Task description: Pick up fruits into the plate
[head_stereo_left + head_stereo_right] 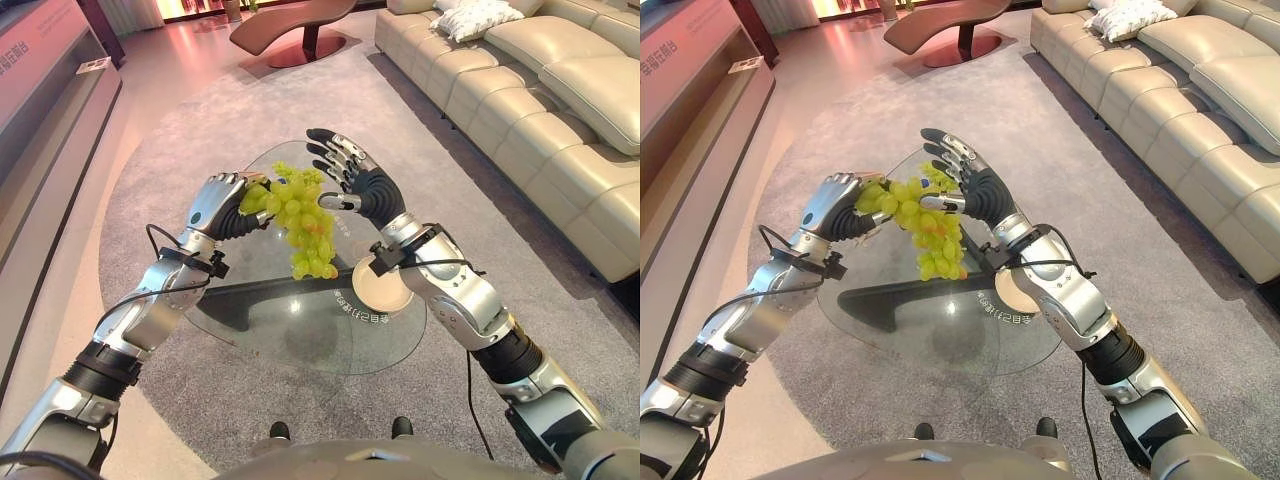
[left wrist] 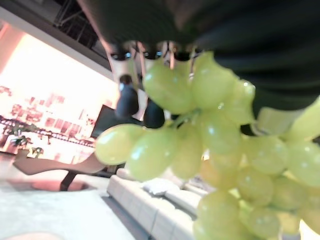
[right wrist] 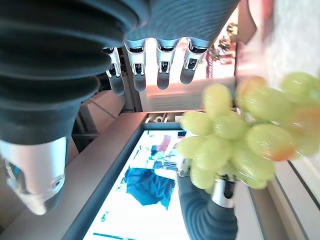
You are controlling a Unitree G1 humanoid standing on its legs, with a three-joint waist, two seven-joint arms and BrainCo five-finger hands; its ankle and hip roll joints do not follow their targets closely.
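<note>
A bunch of green grapes hangs in the air above the glass table. My left hand is shut on the top of the bunch, its fingers curled round the upper grapes. My right hand stands open just to the right of the bunch, fingers straight and spread, the thumb close to the grapes. A small round cream plate lies on the glass below and to the right of the bunch, partly under my right forearm.
The oval glass table stands on a grey round rug. A long beige sofa runs along the right. A curved brown lounge chair stands at the back, and a low shelf unit lines the left wall.
</note>
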